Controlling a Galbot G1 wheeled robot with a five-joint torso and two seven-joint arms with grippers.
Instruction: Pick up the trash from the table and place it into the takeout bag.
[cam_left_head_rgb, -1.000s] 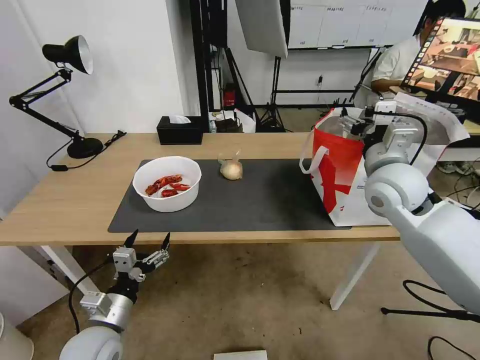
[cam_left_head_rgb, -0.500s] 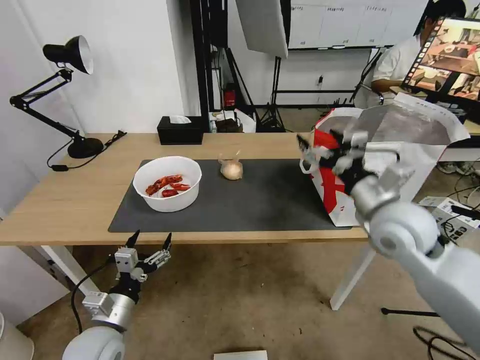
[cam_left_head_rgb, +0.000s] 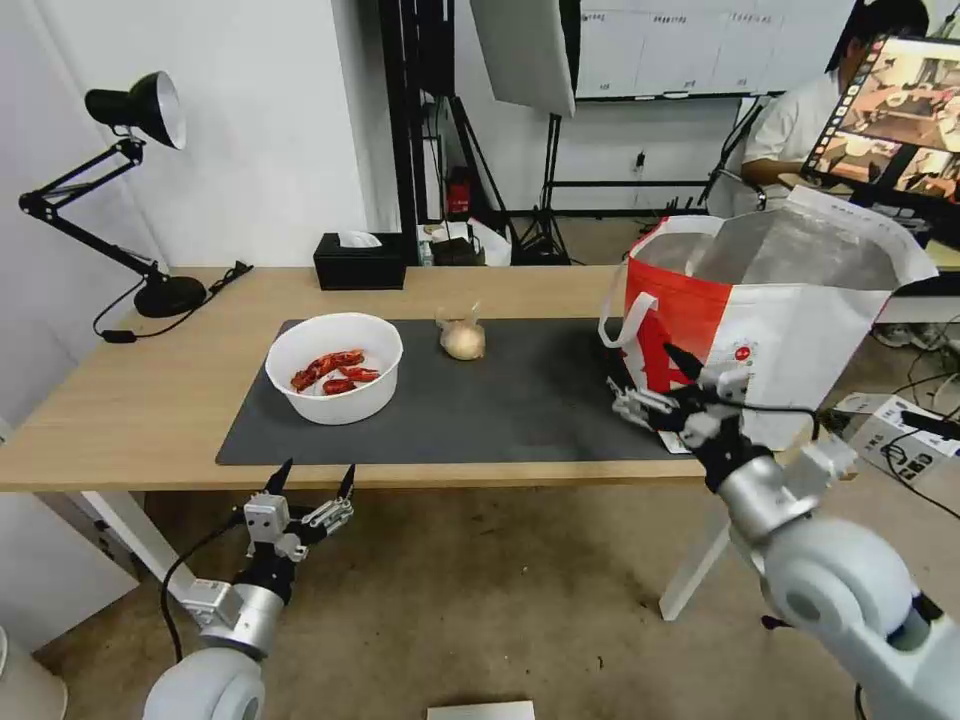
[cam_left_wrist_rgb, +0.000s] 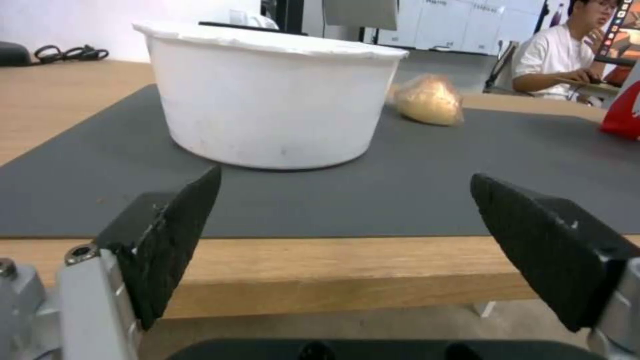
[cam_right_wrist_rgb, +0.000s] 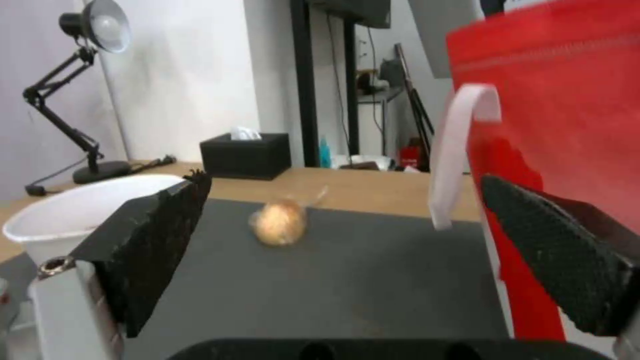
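Two pieces of trash are sitting on the dark grey mat (cam_left_head_rgb: 480, 400) of the desk (cam_left_head_rgb: 130, 400): a white bowl (cam_left_head_rgb: 335, 367) holding red crayfish shells at the mat's left, and a small knotted clear bag (cam_left_head_rgb: 462, 338) just right of it, toward the far edge. The takeout bag (cam_left_head_rgb: 780, 310) is standing open at the desk's right end, silver lining showing.

The right claw (cam_left_head_rgb: 655, 385) is hovering with jaws spread and empty, well above the mat's near right corner, just beside the tote's red side. The left claw (cam_left_head_rgb: 312, 480) is waiting below the desk's near edge, jaws also spread, holding nothing.

Judging by this, the step in hand is drawing the right arm back from the takeout bag; neither piece is gripped yet. The next move likely calls for closing on the knotted bag or the bowl rim without tipping the shells.

The left wrist view is showing the bowl's plain wall at desk level, its contents hidden; the head view is revealing the shells inside. The right wrist view is showing the tote's white loop handle (cam_right_wrist_rgb: 460, 150) close up.
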